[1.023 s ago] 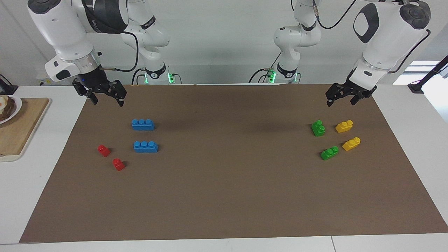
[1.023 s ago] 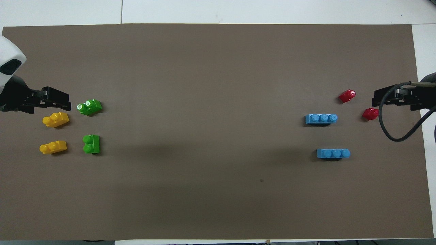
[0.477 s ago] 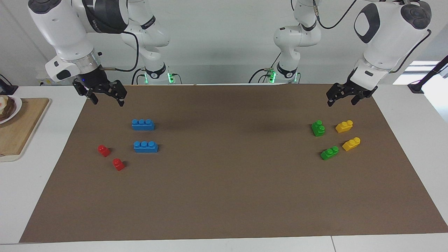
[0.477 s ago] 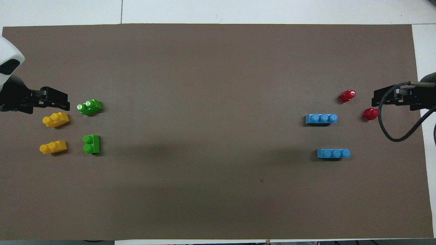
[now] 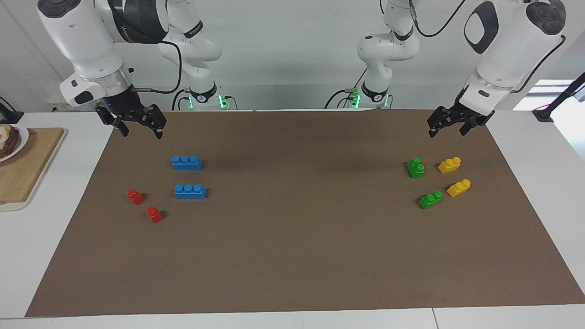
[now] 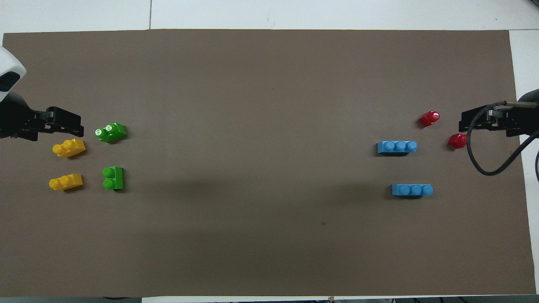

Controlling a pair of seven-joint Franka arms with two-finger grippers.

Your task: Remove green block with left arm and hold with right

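Observation:
Two green blocks lie on the brown mat toward the left arm's end. One green block (image 5: 415, 167) (image 6: 113, 178) is nearer to the robots. The other green block (image 5: 430, 199) (image 6: 110, 132) lies farther from them. My left gripper (image 5: 445, 127) (image 6: 80, 125) hangs open and empty in the air over the mat, apart from both green blocks. My right gripper (image 5: 140, 129) (image 6: 462, 123) hangs open and empty over the mat at the right arm's end, by the red bricks.
Two yellow bricks (image 5: 449, 165) (image 5: 459, 188) lie beside the green blocks. Two blue bricks (image 5: 187, 162) (image 5: 190, 191) and two red bricks (image 5: 135, 196) (image 5: 155, 214) lie toward the right arm's end. A wooden board (image 5: 27, 169) with a plate sits off the mat there.
My left gripper has barely moved. The right gripper has barely moved. No block has moved.

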